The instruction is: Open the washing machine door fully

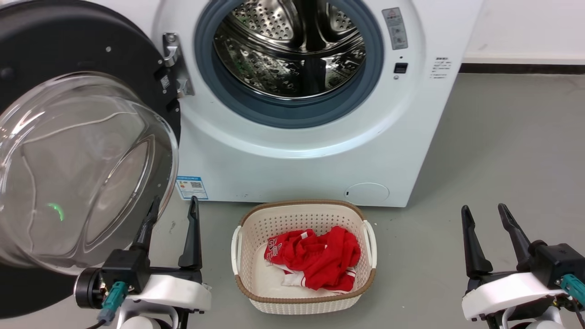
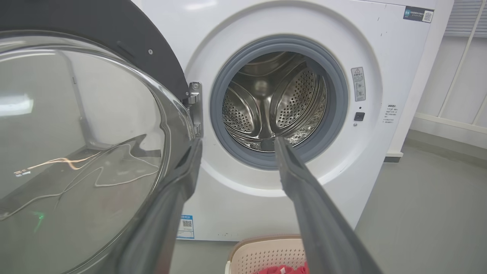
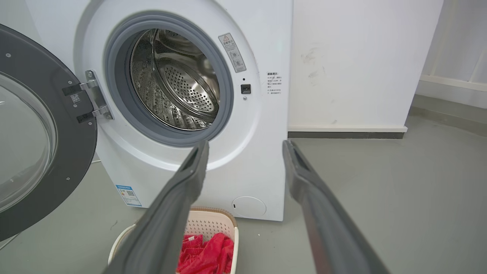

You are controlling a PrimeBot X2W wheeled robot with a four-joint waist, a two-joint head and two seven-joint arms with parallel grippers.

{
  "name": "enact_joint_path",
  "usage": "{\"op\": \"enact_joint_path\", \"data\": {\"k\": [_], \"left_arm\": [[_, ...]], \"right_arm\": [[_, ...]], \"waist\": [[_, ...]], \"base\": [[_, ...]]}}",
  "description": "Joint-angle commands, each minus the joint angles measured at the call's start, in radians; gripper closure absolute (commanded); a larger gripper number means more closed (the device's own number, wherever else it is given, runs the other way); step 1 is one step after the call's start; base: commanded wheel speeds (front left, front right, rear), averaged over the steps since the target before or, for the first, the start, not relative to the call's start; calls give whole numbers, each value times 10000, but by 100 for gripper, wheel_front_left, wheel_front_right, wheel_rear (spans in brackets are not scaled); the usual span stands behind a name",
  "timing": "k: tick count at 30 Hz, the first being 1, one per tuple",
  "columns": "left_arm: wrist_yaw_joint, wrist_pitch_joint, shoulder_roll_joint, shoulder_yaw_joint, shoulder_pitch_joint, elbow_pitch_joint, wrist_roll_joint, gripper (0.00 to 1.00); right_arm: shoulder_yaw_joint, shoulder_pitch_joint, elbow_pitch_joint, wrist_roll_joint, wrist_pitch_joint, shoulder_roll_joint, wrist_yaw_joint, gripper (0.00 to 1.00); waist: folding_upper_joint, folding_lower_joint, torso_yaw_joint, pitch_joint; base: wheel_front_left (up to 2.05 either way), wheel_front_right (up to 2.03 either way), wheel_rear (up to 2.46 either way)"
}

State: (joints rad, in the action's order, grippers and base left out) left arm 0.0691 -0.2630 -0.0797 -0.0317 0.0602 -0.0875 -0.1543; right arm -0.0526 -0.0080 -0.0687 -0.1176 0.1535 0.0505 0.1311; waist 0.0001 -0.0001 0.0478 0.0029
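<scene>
The left gripper (image 1: 175,201) has its two dark fingers spread wide with nothing between them. Its left finger (image 1: 147,226) lies along the right edge of the glass bowl of the washing machine door (image 1: 82,151). In the left wrist view the same finger (image 2: 179,190) runs close against the bowl's rim, and the pictures do not settle whether they touch. The other finger (image 2: 304,190) is clear of the door (image 2: 76,133) and points towards the drum opening.

The right gripper (image 1: 484,208) is far to the right, also spread wide and empty, well apart from the door. From its wrist view (image 3: 245,142) the door (image 3: 76,152) shows at the left.

The door stands swung out to the left on its metal hinge (image 1: 176,64), its bulging inner side facing the near side. The washing machine (image 1: 297,155) is beyond both grippers, with the steel drum (image 1: 288,50) exposed inside the grey-blue gasket (image 1: 292,116).

On the grey floor (image 1: 502,151) between the grippers, just in front of the machine, sits a cream laundry basket (image 1: 304,203) holding a red garment (image 1: 320,256).
</scene>
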Motion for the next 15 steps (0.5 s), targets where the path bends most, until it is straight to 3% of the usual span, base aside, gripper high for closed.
{"op": "enact_joint_path", "data": {"k": [1, 15], "left_arm": [[-44, -24, 43, -46, 50, -33, 142, 0], [-287, -25, 154, 39, -497, 203, 507, 0]], "right_arm": [[16, 110, 79, 129, -6, -8, -6, 0], [47, 271, 149, 175, -14, -6, -6, 0]], "waist": [[-1, 1, -144, -48], [-1, 1, -480, -116]], "base": [[0, 0, 0], [0, 0, 0]]}}
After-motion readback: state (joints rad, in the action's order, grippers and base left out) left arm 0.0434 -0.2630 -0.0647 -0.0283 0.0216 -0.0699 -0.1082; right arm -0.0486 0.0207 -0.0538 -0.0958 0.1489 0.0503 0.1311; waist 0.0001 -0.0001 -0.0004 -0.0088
